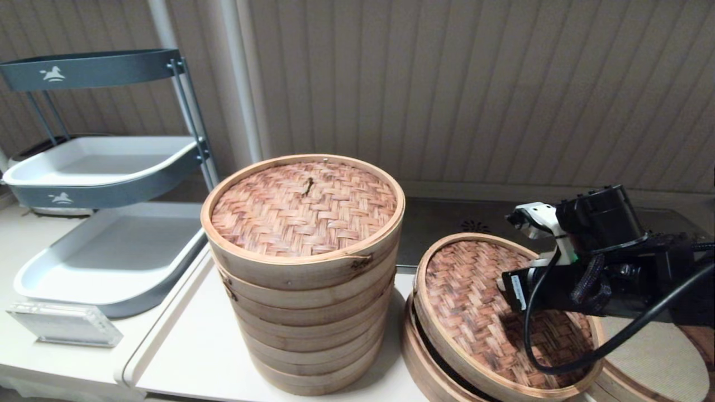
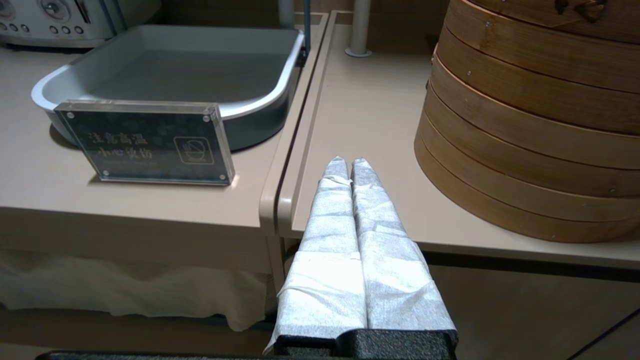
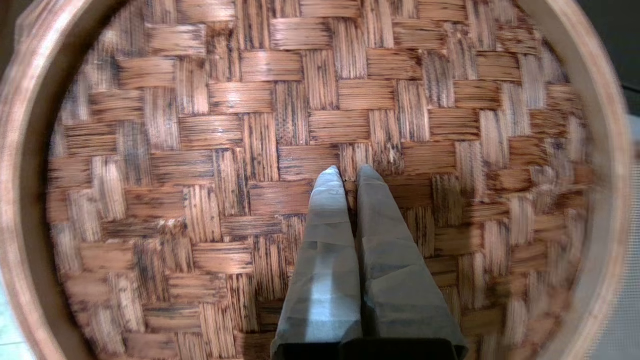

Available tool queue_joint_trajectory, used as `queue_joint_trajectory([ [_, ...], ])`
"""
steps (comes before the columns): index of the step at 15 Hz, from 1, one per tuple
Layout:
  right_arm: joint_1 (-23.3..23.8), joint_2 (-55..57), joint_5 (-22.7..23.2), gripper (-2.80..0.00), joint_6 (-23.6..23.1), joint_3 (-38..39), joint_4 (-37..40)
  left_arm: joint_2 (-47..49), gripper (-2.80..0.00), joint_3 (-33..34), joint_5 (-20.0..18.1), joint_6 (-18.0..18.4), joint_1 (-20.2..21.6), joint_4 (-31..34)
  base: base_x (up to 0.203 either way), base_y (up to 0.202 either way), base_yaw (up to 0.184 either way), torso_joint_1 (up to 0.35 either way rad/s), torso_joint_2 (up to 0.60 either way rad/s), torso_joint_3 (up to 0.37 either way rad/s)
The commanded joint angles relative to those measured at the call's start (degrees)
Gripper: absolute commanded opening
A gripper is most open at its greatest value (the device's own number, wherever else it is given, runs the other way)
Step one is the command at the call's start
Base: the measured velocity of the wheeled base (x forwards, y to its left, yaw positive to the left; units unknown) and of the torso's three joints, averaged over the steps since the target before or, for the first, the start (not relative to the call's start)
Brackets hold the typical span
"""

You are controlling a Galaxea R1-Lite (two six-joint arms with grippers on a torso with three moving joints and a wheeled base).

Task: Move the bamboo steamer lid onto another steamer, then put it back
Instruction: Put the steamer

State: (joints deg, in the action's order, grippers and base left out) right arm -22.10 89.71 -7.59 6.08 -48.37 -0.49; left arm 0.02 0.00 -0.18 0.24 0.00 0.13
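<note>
The bamboo steamer lid [image 1: 475, 312], dark mottled weave in a pale rim, hangs tilted over a low steamer [image 1: 414, 357] at the front right. Its weave [image 3: 240, 150] fills the right wrist view. My right gripper [image 3: 351, 175] is shut at the lid's centre, pinching the small loop, which is hidden between the tips. The right arm [image 1: 603, 268] reaches in from the right above the lid. The other steamer with the flat cream liner [image 1: 653, 357] sits at the far right, partly behind the arm. My left gripper [image 2: 349, 162] is shut and empty near the table's front edge.
A tall pale tiered steamer stack [image 1: 304, 290] with a reddish-tan lid [image 1: 304, 206] stands left of the held lid. A grey tray rack [image 1: 106, 167] and an acrylic sign [image 2: 145, 142] occupy the left counter. A perforated metal surface [image 1: 475, 223] lies behind.
</note>
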Motion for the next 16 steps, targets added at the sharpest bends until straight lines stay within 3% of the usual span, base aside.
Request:
queue_joint_trajectory([
  [1, 0.8, -1.2, -0.1, -2.80, -0.6, -0.6, 1.2, 0.1, -2.80, 0.2, 0.0, 0.0, 0.0, 0.0, 0.000, 0.000, 0.000, 0.000, 0.00, 0.000],
  [12, 6.7, -6.7, 0.0, -2.80, -5.3, -2.8, 8.6, 0.1, -2.80, 0.2, 0.0, -0.1, 0.0, 0.0, 0.000, 0.000, 0.000, 0.000, 0.00, 0.000],
  [16, 12.6, -7.9, 0.5, -2.80, -7.0, -5.1, 12.4, 0.1, -2.80, 0.2, 0.0, 0.0, 0.0, 0.0, 0.000, 0.000, 0.000, 0.000, 0.00, 0.000],
])
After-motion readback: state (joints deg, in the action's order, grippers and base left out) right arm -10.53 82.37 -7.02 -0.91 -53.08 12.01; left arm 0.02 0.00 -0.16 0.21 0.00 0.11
